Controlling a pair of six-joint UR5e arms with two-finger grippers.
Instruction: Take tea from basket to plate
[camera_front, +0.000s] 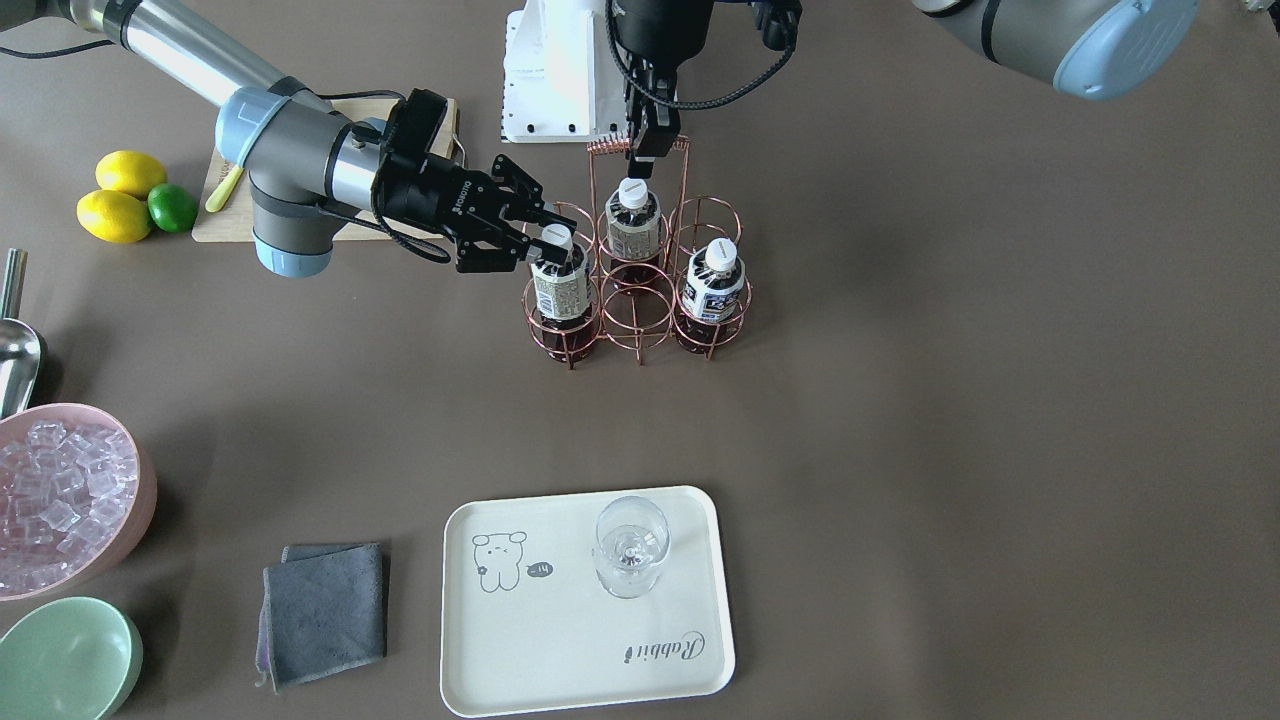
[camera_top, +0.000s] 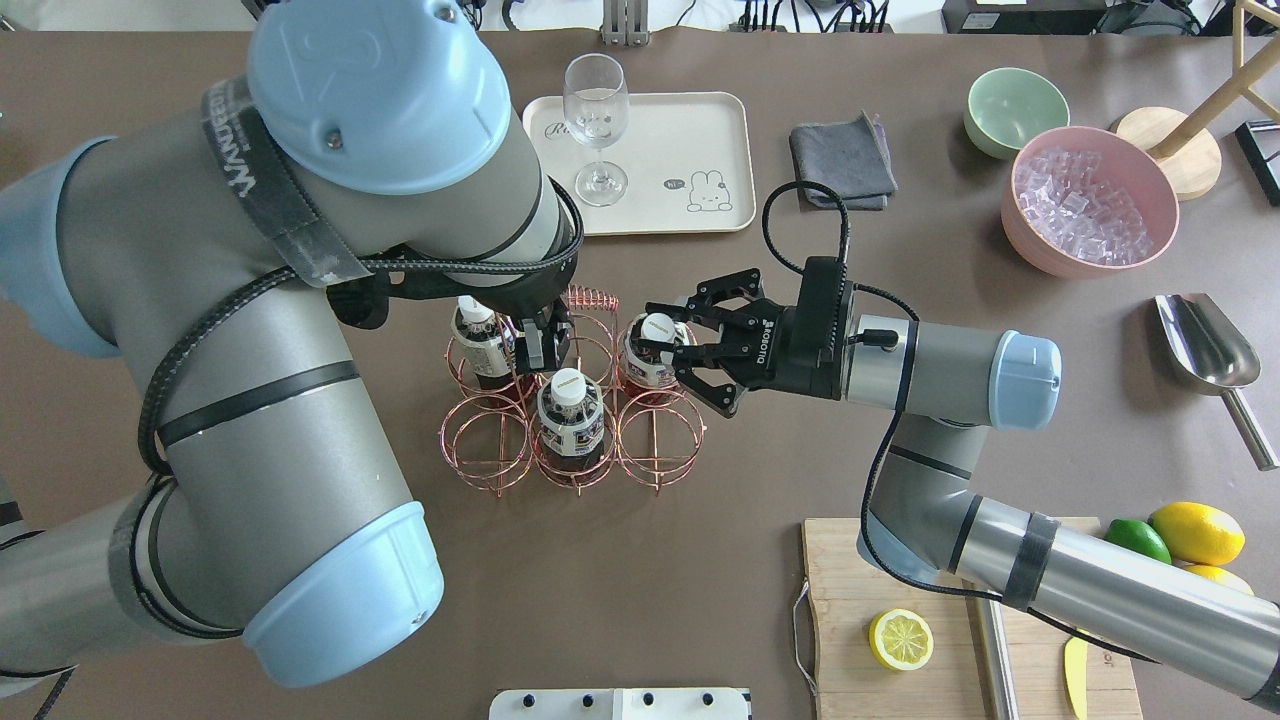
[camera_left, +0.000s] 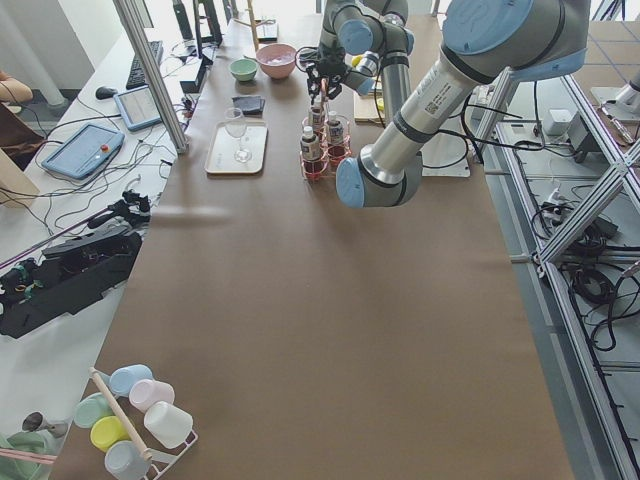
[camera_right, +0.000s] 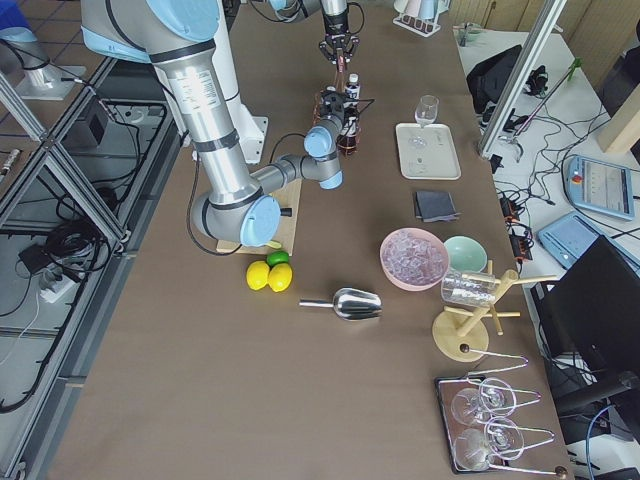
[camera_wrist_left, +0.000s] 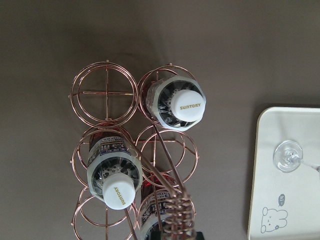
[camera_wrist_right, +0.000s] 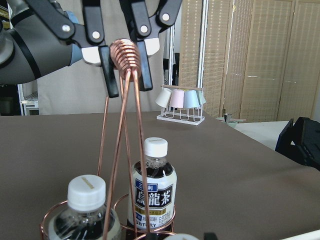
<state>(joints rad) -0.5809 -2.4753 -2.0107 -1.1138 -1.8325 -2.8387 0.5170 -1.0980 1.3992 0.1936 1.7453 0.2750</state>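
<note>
Tea: small bottle of dark tea (camera_front: 557, 285), upright in a corner cell of the basket (camera_front: 637, 290) — the plate-side row, at the end nearest the right arm.
Right gripper: the right gripper (camera_front: 552, 238) reaches in level from the side, its fingers closed on either side of the tea's white cap and gripping it.
Left gripper: the left gripper (camera_front: 643, 150) hangs straight above the basket, fingers pinched on the coiled handle (camera_wrist_right: 125, 52).
Crowding in the basket: a second bottle (camera_front: 632, 225) stands in the middle cell of the robot-side row, diagonally beside the tea; a third bottle (camera_front: 713, 285) fills the other plate-side corner. The handle's wires rise up the middle of the basket, just beside the tea.
Plate: cream plate (camera_front: 560, 660), well apart from the basket on the side away from the robot.
On the plate: a clear glass (camera_front: 630, 545) stands upright on the end away from the bear drawing — the bear end is bare.
Beyond the plate, on the basket's right-arm side: grey cloth (camera_front: 325, 610), mint bowl (camera_front: 65, 660), pink bowl (camera_front: 148, 495) of ice cubes, metal scoop (camera_front: 18, 365).
Under the right arm, beside the basket: cutting board (camera_front: 215, 225), with two lemons (camera_front: 130, 172) and a lime (camera_front: 172, 207) past it.
</note>
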